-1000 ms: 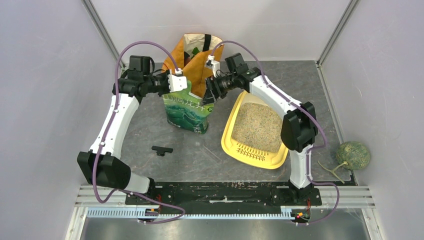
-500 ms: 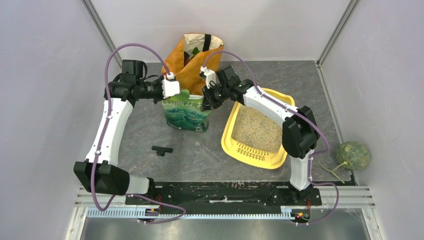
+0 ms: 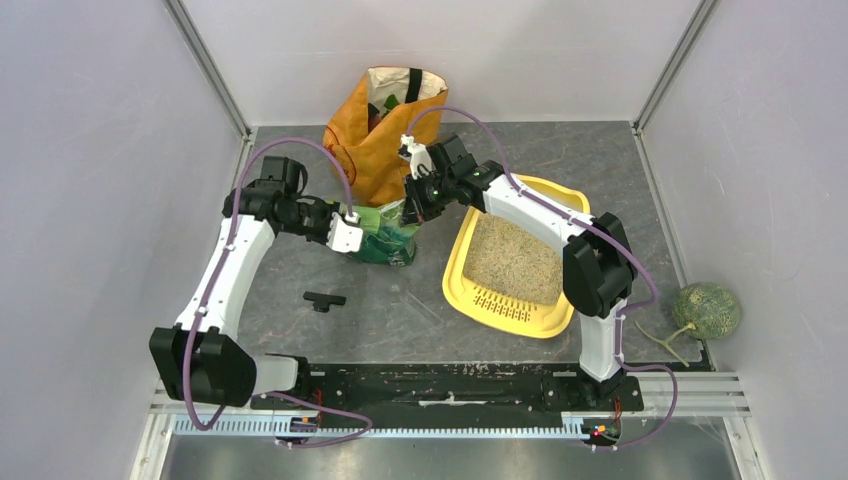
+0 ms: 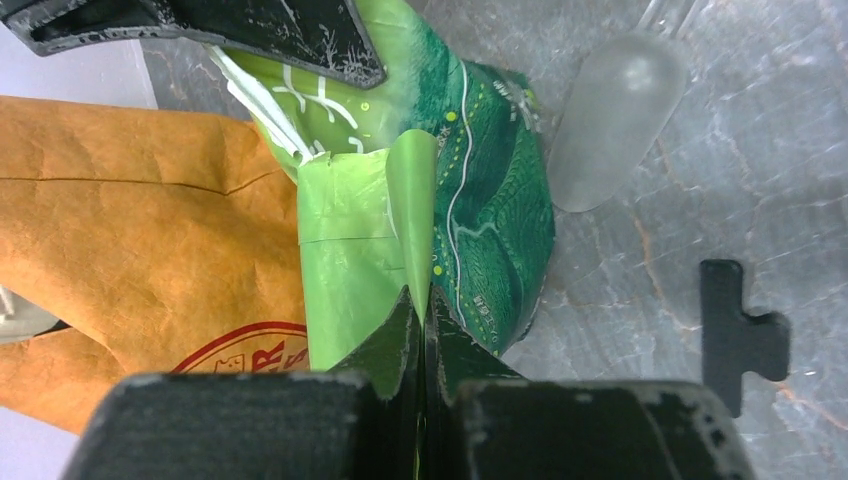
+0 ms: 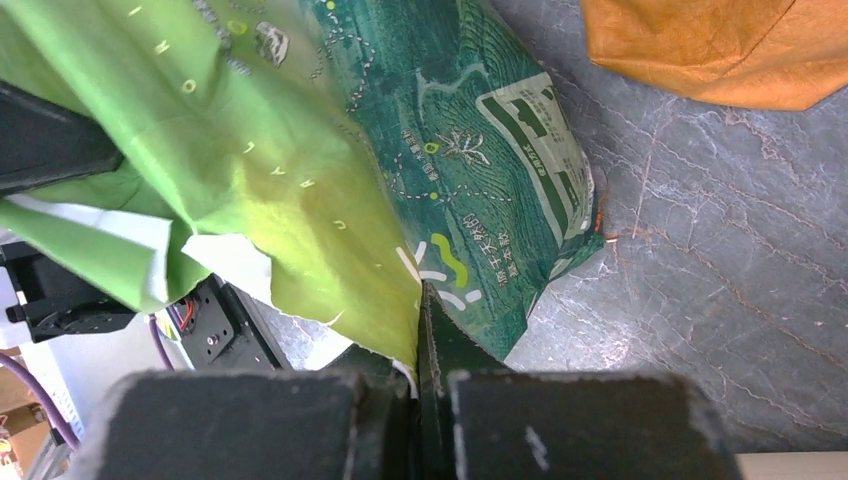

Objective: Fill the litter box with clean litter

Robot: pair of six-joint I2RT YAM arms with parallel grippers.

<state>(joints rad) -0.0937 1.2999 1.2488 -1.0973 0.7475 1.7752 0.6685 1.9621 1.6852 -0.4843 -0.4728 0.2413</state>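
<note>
Clamping the bag between left end effector and right end effector, you are likely pulling its top down and over with the left one while the right one pinches it.

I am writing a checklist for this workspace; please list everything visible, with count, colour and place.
litter box: one, yellow, right of centre
clean litter: one layer, beige, inside the litter box
green litter bag: one, green, left of the litter box
orange bag: one, orange, behind the green litter bag
T-shaped piece: one, black, left of centre
melon-like ball: one, pale green, far right
table: one, grey, under everything
left gripper: one, black, shut on the green litter bag's top
right gripper: one, black, shut on the green litter bag's top
</note>
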